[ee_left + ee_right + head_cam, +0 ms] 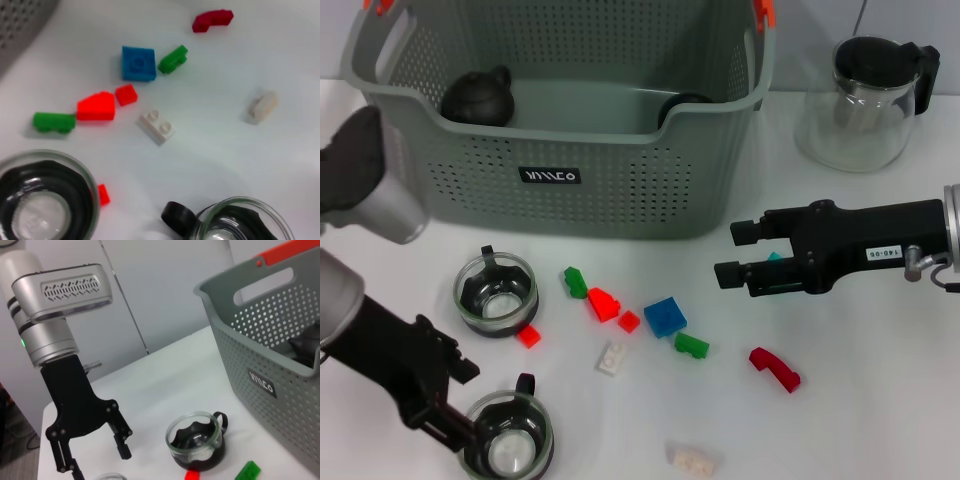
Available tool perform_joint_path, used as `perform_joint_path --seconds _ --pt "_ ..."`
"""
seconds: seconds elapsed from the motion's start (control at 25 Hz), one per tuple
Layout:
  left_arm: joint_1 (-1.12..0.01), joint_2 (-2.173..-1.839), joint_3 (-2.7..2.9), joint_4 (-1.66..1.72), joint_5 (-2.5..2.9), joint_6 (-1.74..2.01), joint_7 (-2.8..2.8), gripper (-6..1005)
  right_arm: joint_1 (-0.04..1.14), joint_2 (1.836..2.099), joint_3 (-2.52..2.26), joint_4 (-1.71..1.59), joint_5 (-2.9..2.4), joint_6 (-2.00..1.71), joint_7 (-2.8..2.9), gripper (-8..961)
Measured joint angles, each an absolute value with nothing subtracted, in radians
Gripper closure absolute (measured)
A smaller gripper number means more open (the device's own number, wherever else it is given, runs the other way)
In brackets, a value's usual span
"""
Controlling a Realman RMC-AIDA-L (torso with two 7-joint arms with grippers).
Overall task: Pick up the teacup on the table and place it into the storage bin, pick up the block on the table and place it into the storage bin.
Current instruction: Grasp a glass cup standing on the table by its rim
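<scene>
1. The head view looks down on a white tabletop (880, 420) with the grey perforated storage bin (560, 190) at the back. A dark round teapot (478, 96) sits inside it.
2. Two glass teacups stand in front of the bin: the farther teacup (497, 293) and the nearer teacup (507, 440).
3. The left end effector (455, 405) is low beside the nearer teacup, its fingers apart, one by the cup's rim.
4. The right end effector (728, 252) hovers over the tabletop right of the blocks, fingers apart, holding nothing.
5. Only the left wrist view shows the blocks closely: a blue block (138, 63), green, red and white pieces.
6. Only the right wrist view shows the left arm's silver housing (55, 300) from the side.
7. A glass teapot (865, 100) stands right of the bin.
</scene>
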State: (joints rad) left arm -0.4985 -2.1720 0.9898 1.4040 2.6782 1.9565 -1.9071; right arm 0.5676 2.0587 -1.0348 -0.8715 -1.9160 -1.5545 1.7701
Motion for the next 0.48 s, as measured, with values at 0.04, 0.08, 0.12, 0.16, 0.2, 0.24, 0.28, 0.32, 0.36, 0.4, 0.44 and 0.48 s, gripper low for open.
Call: perform_joint_path --seconds 0.04,0.08,0.12,0.16,0.2,0.24,0.28,0.32,0.36,0.4,0.44,0.48 --pt "-0.499 -2.172 1.0 1.404 2.678 1.949 -1.922 207 0.568 2.059 -1.035 -0.871 -1.921 -1.552 1.77 193" --pt "-0.499 -2.173 1.013 1.404 2.679 1.94 -1.941 207 0.568 2.059 -1.034 -0.871 -1.925 -1.55 1.77 193" --pt "-0.498 -2.173 1.026 1.403 2.68 1.927 -1.964 207 0.568 2.059 -1.034 -0.871 -1.929 -1.549 1.77 193" --pt "-0.497 -2.172 1.037 1.403 2.682 1.915 -1.981 207 0.568 2.059 -1.034 -0.871 -1.932 -1.549 1.77 194" --pt "-0.495 -2.172 1.046 1.401 2.683 1.906 -1.994 208 0.568 2.059 -1.034 -0.871 -1.934 -1.548 1.77 194" --pt "-0.493 -2.172 1.054 1.399 2.684 1.9 -2.005 208 0.568 2.059 -1.034 -0.871 -1.935 -1.546 1.77 194" --pt "-0.492 -2.171 1.059 1.396 2.685 1.895 -2.014 208 0.568 2.059 -1.034 -0.871 -1.935 -1.544 1.77 194" --pt "-0.492 -2.171 1.062 1.394 2.686 1.891 -2.021 208 0.568 2.059 -1.034 -0.871 -1.936 -1.543 1.77 194" --pt "-0.492 -2.171 1.063 1.392 2.687 1.889 -2.027 208 0.568 2.059 -1.034 -0.871 -1.936 -1.542 1.77 194" --pt "-0.491 -2.171 1.065 1.39 2.69 1.886 -2.035 208 0.568 2.059 -1.034 -0.871 -1.936 -1.542 1.77 194" --pt "-0.491 -2.171 1.068 1.388 2.692 1.882 -2.041 208 0.568 2.059 -1.034 -0.871 -1.936 -1.542 1.77 194" --pt "-0.49 -2.171 1.07 1.384 2.693 1.878 -2.045 213 0.568 2.059 -1.034 -0.871 -1.936 -1.542 1.77 194"
